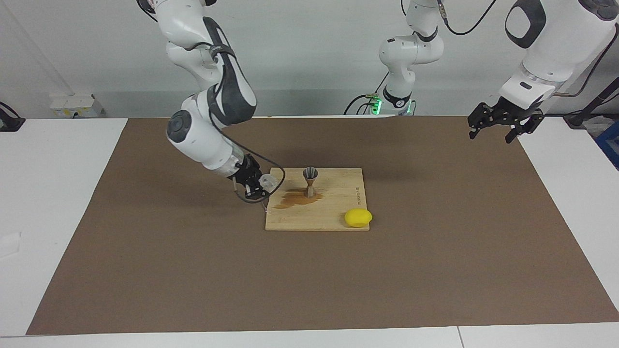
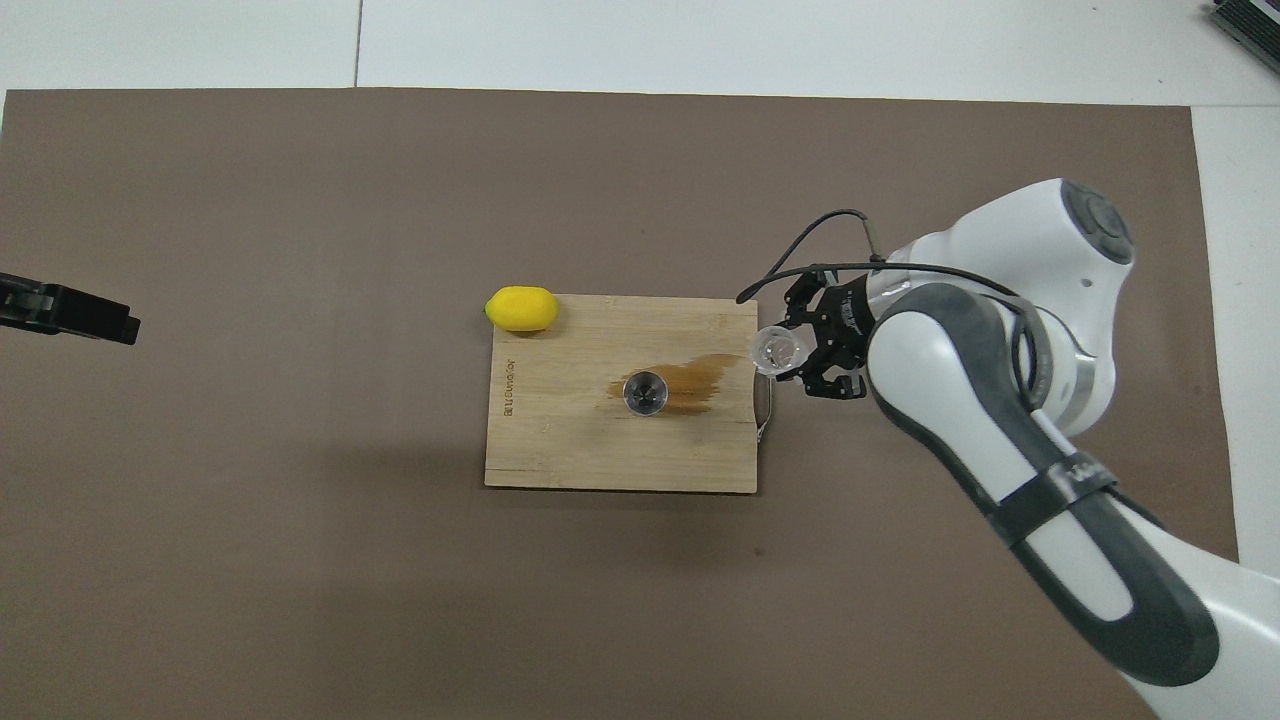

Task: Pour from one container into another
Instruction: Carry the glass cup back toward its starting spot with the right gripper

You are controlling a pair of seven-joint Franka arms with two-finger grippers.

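Note:
The silvery metal jigger (image 1: 310,181) (image 2: 645,391) stands upright on the wooden cutting board (image 1: 333,215) (image 2: 560,450). A brown wet stain (image 1: 294,198) (image 2: 703,375) spreads on the board from the jigger's foot toward the right arm's end. My right gripper (image 1: 260,186) (image 2: 797,352) is shut on the small clear glass tumbler (image 1: 268,181) (image 2: 777,349), held tilted low over the board's edge at the right arm's end, apart from the jigger. My left gripper (image 1: 498,129) (image 2: 70,312) hangs open and holds nothing, over the mat's edge at the left arm's end, waiting.
A yellow lemon (image 1: 358,217) (image 2: 521,308) lies at the board's corner farthest from the robots, toward the left arm's end. A brown mat (image 1: 145,270) (image 2: 250,560) covers the table around the board. The right arm's cable loops beside the tumbler.

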